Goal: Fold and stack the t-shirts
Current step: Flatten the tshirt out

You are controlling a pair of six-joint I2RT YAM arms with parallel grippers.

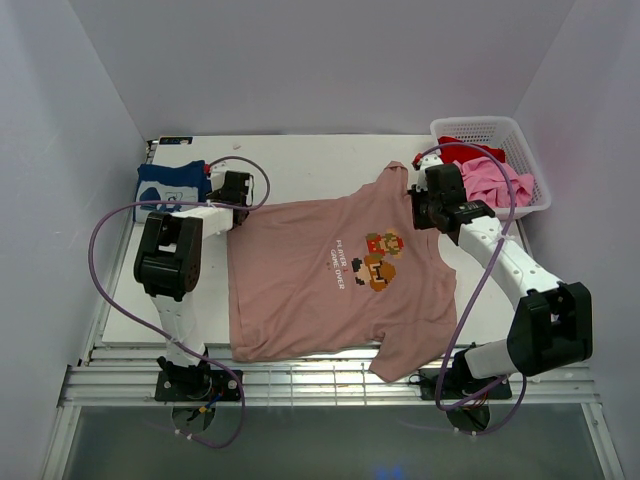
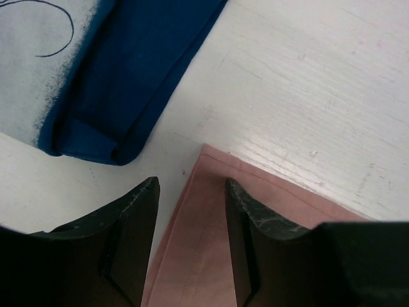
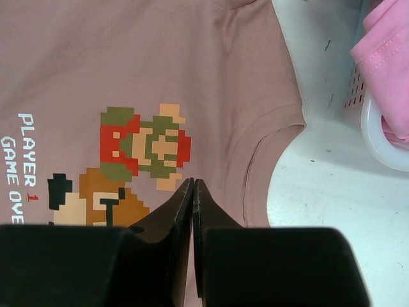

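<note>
the pink-tan t-shirt (image 1: 320, 275) lies spread flat, print up, in the middle of the white table (image 1: 310, 160), between the two arms. its near sleeve reaches over the front edge of the table onto the slats. in the top view its collar is hidden under the right arm. the printed text is small. in the right wrist view its end is hidden behind the gripper, and only "player 1" and "game ove" can be read.

the left gripper (image 2: 192, 185) is released. its two fingers stand apart, one on each side of a hem corner of the pink-tan t-shirt, and they do not pinch the cloth. i cannot tell if the tips touch the table. just beyond it lies the navy t-shirt (image 2: 121, 83), folded, at the far left corner of the table. its white print is cut off by the frame.

the right gripper (image 3: 193, 183) is clenched, the fingers pressed together, and i see nothing between them. it is over the chest print, near the collar. the tips are held clear above the cloth.

the white basket (image 1: 485, 123) stands at the far right of the table. the red t-shirt (image 1: 462, 152) and the bright pink t-shirt (image 1: 503, 182) lie crumpled in it, and only their upper parts show above the wall.
</note>
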